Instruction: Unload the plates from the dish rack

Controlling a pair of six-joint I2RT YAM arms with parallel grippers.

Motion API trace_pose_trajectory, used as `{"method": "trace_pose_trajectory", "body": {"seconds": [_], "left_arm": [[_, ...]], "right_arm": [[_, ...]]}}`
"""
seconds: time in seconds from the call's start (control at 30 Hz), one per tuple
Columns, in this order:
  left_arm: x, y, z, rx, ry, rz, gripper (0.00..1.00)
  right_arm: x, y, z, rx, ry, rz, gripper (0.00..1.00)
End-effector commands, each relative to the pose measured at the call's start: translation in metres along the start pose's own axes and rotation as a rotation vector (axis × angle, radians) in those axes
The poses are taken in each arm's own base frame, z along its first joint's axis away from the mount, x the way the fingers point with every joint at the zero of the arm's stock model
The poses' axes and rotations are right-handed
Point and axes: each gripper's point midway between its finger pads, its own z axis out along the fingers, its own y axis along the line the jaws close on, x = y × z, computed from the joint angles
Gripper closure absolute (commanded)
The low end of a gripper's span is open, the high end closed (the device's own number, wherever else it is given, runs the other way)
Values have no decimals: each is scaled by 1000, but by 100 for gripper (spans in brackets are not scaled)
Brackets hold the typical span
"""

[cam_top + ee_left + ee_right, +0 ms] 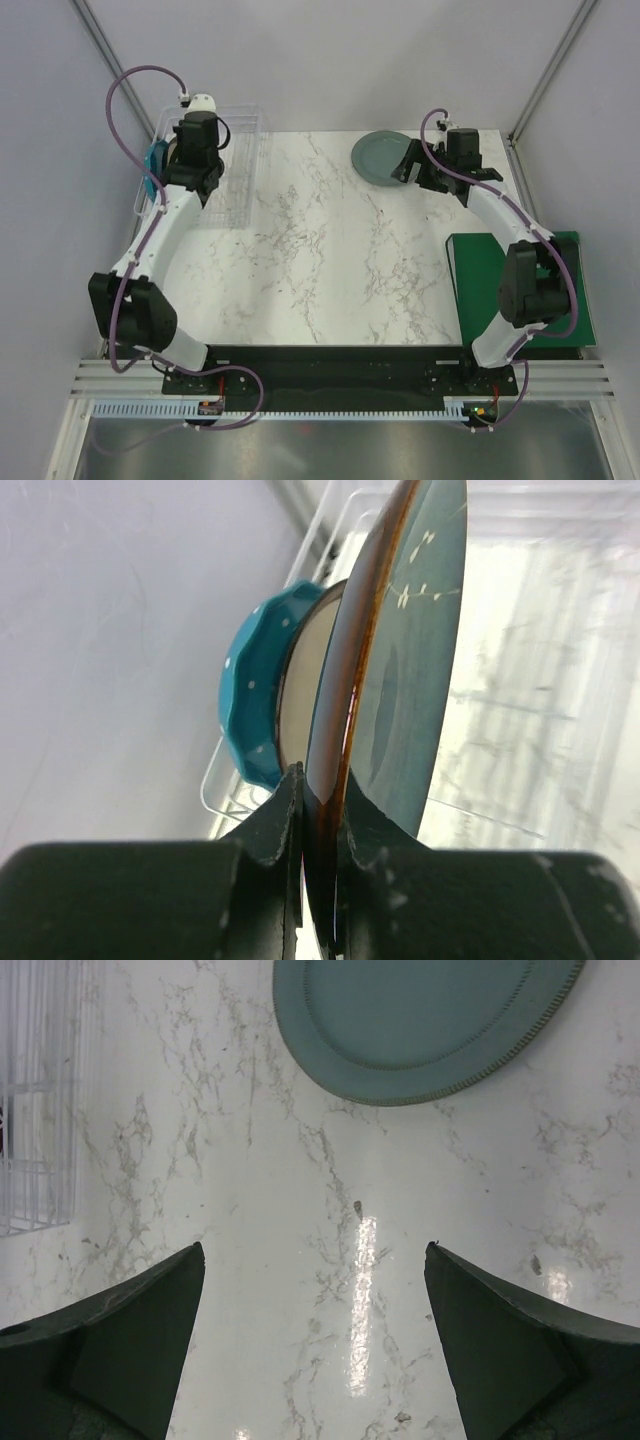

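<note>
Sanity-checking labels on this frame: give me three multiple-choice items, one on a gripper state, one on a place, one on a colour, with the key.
1. The left gripper, reaching into the dish rack, is:
A) open above a plate
B) shut on nothing
C) shut on the rim of the brown-edged plate

2. The grey-green plate lies:
A) flat on the marble table
B) upright in a slot
C) on top of another plate

3. The scalloped plate farthest behind the gripped one is:
A) red
B) turquoise with white specks
C) black

Key:
1 C, the fingers pinch the rim in the left wrist view.
2 A, it lies flat by the open right gripper.
3 B, its colour is plain in the left wrist view.
</note>
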Motion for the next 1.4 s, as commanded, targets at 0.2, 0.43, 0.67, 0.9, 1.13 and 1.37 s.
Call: {"method": "trace_pose_trajectory", "body": {"seconds": [0.2,0.43,0.67,0.9,1.13,1.37], "left_arm": [[-77,-17,-128,478,-177,-528,98],[-66,-84,-172,896,-47,-719,98],[-73,-116,-203,1170,-29,-877,98],[-71,-132,-219,1336,-25,-950,98],[-66,-144,-224,1413,10,-970,98],[-52,-159,-218,1430,70,-955,98]], "right_arm": [[-6,119,-34,-370,-75,-51,2],[8,169,-43,-596,-77,-44,2],[30,185,-36,-697,-24,4,2],[52,187,-21,-718,41,38,2],[60,204,-23,-834,67,50,22],[60,220,-35,-982,88,77,64]]}}
